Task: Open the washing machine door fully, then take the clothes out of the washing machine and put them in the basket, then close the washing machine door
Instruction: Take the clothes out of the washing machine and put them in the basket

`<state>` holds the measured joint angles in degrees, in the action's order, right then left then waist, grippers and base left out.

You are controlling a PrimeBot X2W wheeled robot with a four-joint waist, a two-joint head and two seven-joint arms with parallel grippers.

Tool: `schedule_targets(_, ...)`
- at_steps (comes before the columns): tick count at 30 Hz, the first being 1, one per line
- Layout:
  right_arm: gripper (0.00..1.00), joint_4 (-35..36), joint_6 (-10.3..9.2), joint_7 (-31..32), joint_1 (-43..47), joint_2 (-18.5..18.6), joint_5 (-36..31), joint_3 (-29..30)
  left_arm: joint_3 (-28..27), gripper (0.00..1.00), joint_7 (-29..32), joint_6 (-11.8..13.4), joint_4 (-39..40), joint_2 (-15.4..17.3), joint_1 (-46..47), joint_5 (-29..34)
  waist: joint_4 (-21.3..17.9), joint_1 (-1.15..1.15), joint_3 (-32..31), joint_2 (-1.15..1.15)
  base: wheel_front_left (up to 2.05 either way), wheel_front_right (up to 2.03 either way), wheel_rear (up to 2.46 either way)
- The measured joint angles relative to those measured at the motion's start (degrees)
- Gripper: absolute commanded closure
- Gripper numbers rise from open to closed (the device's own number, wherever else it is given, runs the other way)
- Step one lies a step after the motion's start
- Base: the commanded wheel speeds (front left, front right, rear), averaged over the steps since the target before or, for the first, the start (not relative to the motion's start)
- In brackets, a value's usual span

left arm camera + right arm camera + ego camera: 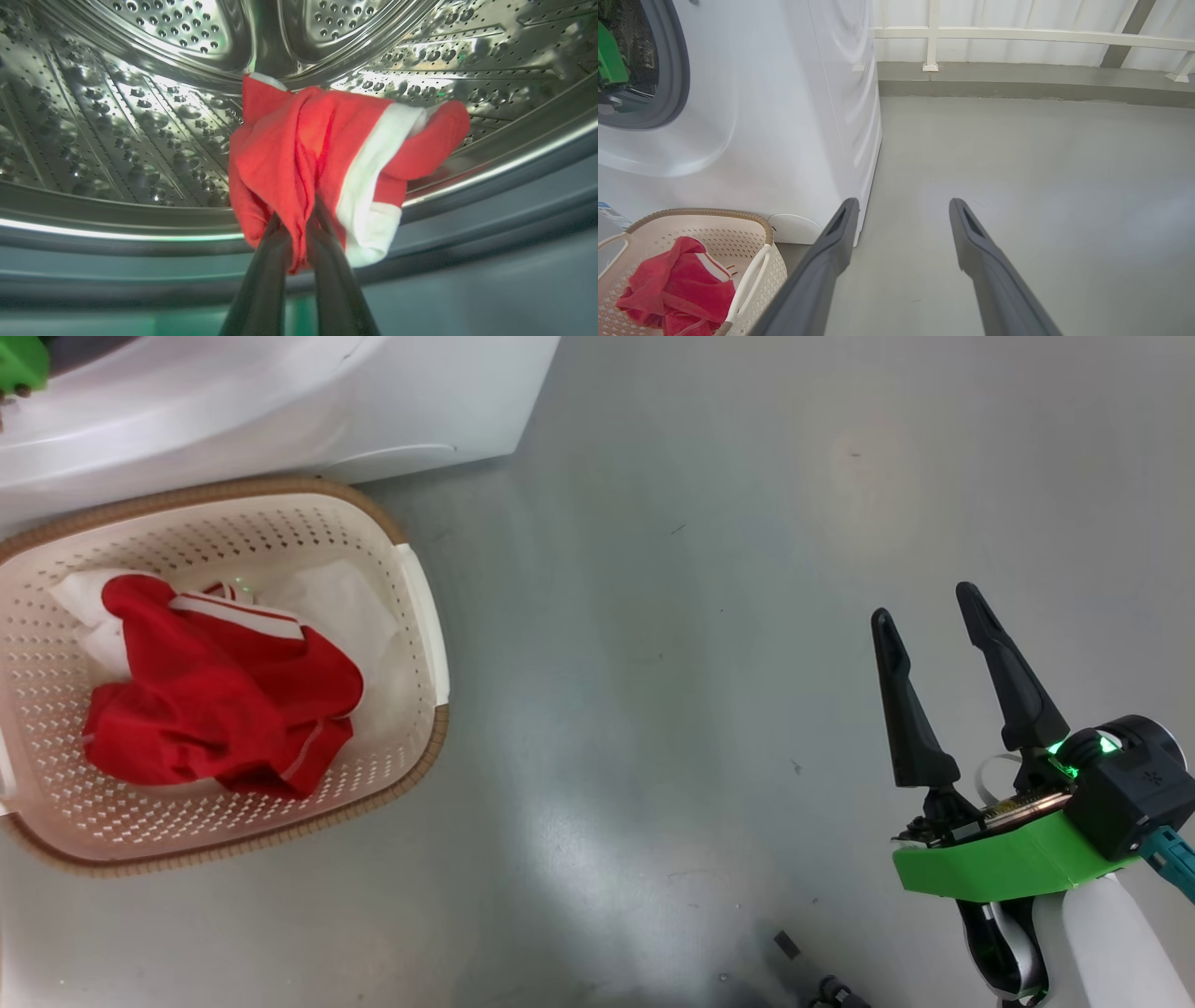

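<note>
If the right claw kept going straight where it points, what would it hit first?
Probably the grey floor: the right gripper, open, aims past the washing machine's side. Depth is hard to judge.

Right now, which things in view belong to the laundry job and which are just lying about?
Job: washing machine; red garment in its drum, pinched by the left pincer; basket; second red garment inside it.
Lying about: small dark scrap on the floor; white railing.
</note>
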<state>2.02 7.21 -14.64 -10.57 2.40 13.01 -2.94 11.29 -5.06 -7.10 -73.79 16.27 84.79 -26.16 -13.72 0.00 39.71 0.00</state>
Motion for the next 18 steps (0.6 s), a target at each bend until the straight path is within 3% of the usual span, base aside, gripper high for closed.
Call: schedule_targets(18,0.00,-0.96,0.00,0.01,-1.40,0.01,0.18,-0.03,3.91,1.00,-9.24,-0.05,6.04,0.56,-0.34,1.58,3.11,0.00,-1.92,0.00,0.00,0.00,0.00)
